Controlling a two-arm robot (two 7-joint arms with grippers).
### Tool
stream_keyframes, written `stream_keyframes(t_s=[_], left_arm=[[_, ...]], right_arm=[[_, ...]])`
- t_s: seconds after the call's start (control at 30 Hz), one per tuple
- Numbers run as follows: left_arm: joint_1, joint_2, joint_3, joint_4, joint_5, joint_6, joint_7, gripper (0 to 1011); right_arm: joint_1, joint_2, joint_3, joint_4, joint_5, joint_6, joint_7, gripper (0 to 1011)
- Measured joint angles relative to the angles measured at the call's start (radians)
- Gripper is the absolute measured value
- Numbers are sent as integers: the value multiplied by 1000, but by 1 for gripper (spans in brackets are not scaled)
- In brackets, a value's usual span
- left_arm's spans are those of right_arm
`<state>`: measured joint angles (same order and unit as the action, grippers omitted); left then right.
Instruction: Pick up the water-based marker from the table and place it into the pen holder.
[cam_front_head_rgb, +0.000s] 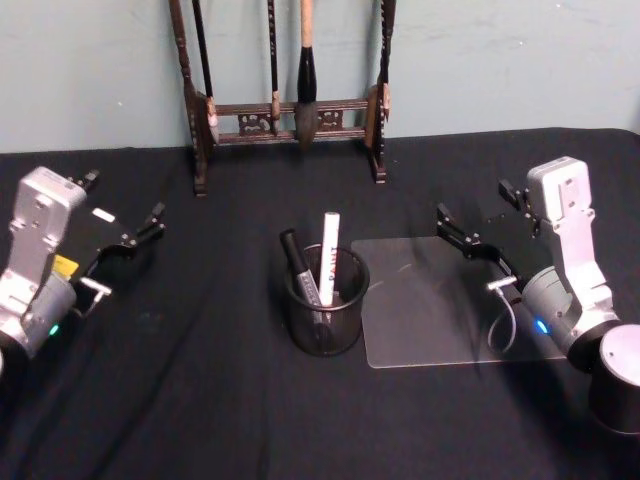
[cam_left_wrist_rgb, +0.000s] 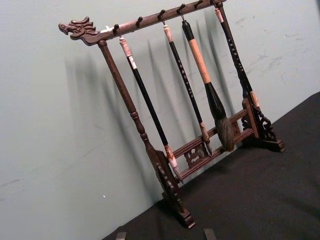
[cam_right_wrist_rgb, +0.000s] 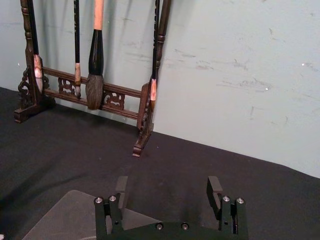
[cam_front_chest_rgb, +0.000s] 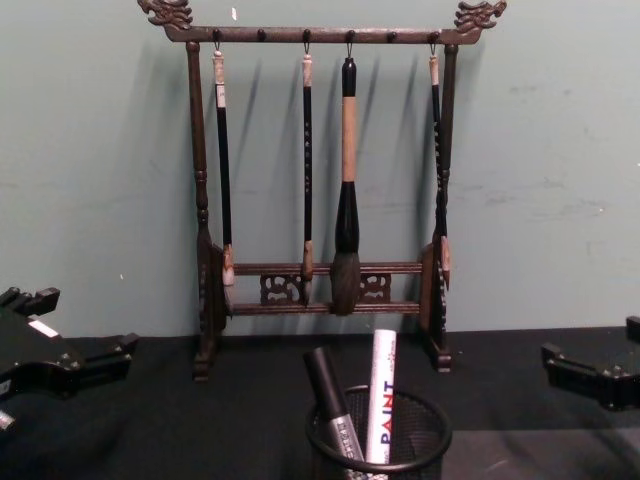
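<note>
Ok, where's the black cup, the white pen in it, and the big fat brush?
pen holder (cam_front_head_rgb: 325, 335): head view, on its mesh wall.
white marker (cam_front_head_rgb: 329, 250): head view, on its upper barrel.
big brush (cam_front_chest_rgb: 346, 270): chest view, on its bristle tuft.

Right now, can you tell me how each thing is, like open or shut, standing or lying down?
Pen holder: upright, holding two markers.
White marker: standing in the holder.
Black marker: leaning in the holder.
Clear sheet: lying flat on the table.
Brush rack: upright, four brushes hanging.
Left tool: open, empty, over the table.
Right tool: open, empty, near the sheet.
</note>
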<state>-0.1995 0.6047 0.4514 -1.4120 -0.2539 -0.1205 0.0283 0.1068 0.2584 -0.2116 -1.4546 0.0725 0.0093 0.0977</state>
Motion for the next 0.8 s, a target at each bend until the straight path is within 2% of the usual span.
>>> stream_keyframes(t_s=[0.8], left_arm=[[0,0,0,0,0,0,0,1001]], right_arm=[[0,0,0,0,0,0,0,1002]])
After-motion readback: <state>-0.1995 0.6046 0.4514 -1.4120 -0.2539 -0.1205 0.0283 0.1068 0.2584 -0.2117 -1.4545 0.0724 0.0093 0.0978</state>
